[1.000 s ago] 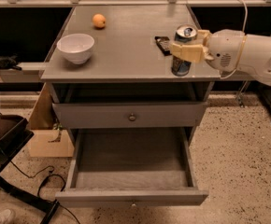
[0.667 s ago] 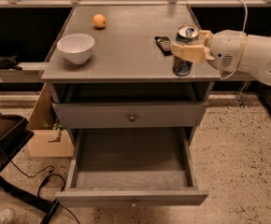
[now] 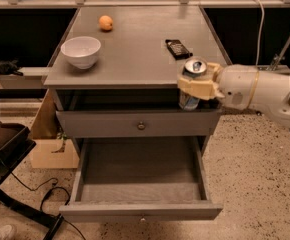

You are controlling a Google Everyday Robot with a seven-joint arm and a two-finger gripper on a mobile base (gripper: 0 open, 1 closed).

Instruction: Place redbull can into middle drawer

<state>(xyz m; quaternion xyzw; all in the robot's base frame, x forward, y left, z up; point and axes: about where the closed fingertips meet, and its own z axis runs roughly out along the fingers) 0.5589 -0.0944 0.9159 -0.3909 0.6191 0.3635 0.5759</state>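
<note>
My gripper (image 3: 195, 86) comes in from the right on a white arm and is shut on the redbull can (image 3: 191, 98), a slim blue-and-silver can with a silver top. It holds the can upright in the air just past the cabinet's front right edge, above the open drawer. The middle drawer (image 3: 140, 186) is pulled out below, with a bare grey floor and a small knob on its front. The closed grey drawer front (image 3: 140, 125) sits one tier higher.
On the cabinet top (image 3: 135, 49) stand a white bowl (image 3: 81, 51) at the left, an orange (image 3: 105, 22) at the back and a small black object (image 3: 177, 48) near the right. A cardboard box (image 3: 50, 144) and a dark chair (image 3: 0, 149) stand left of the cabinet.
My gripper has carried the redbull can off the cabinet top, forward and lower, to just in front of the top's front right edge.
</note>
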